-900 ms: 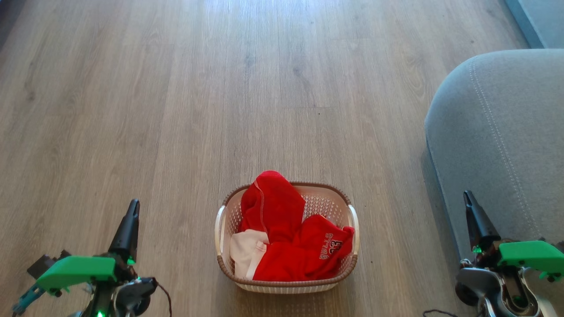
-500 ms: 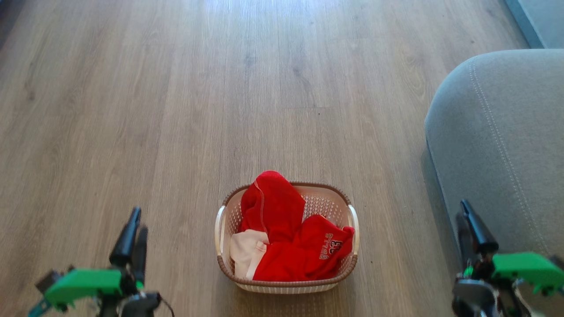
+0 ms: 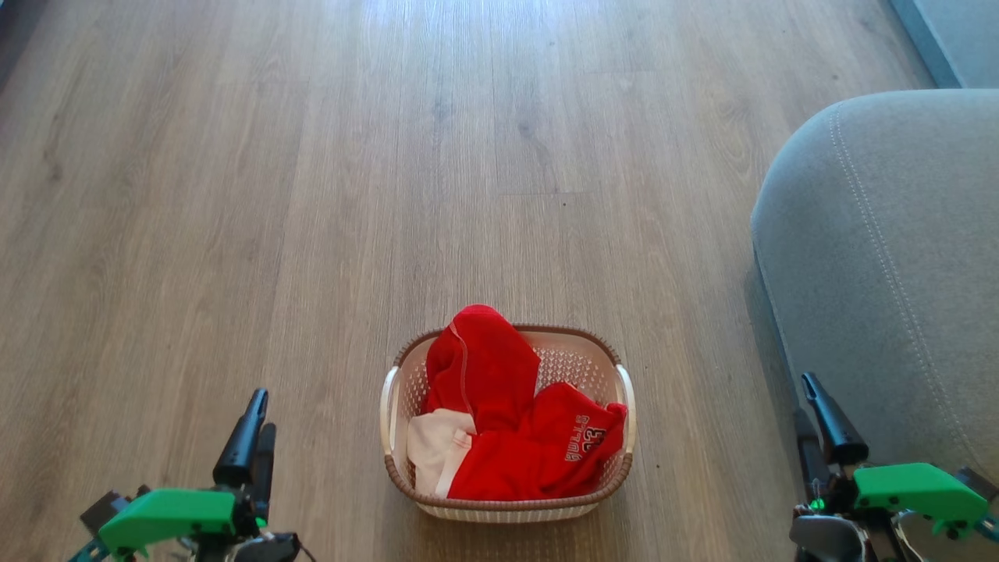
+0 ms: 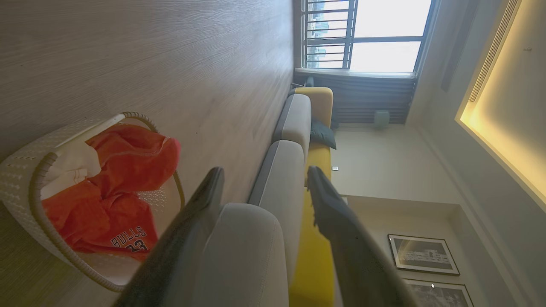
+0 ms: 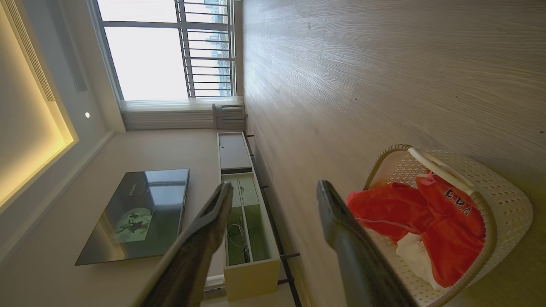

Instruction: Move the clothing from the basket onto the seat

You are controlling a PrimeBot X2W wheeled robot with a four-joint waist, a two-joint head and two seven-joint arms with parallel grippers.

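The cream basket [image 3: 620, 468] stands on the wood floor low in the middle of the head view. The clothing [image 3: 499, 406], red garments with a white panel and a "BULLS 23" print, fills it. The grey seat [image 3: 882, 273] with pale stitching rises to the right. My left gripper [image 3: 262, 412] hangs open at the lower left, well left of the basket, holding nothing. At the lower right my right gripper [image 3: 804, 398] is open beside the seat's edge. The left wrist view has open fingers [image 4: 213, 187], the basket [image 4: 40, 200], the clothing [image 4: 128, 170] and the seat [image 4: 247, 256]. The right wrist view has open fingers [image 5: 328, 200], the basket [image 5: 507, 200] and the clothing [image 5: 443, 226].
Bare wood floor [image 3: 390, 156] stretches ahead and to the left. A second grey cushion edge [image 3: 952, 31] shows at the far right. A sofa row with yellow backs [image 4: 294, 123] runs toward a window. A TV [image 5: 136, 213] and low cabinet [image 5: 243, 221] line the opposite wall.
Both grippers have sunk toward the bottom edge of the head view and turned slightly. The basket and clothing lie as before.
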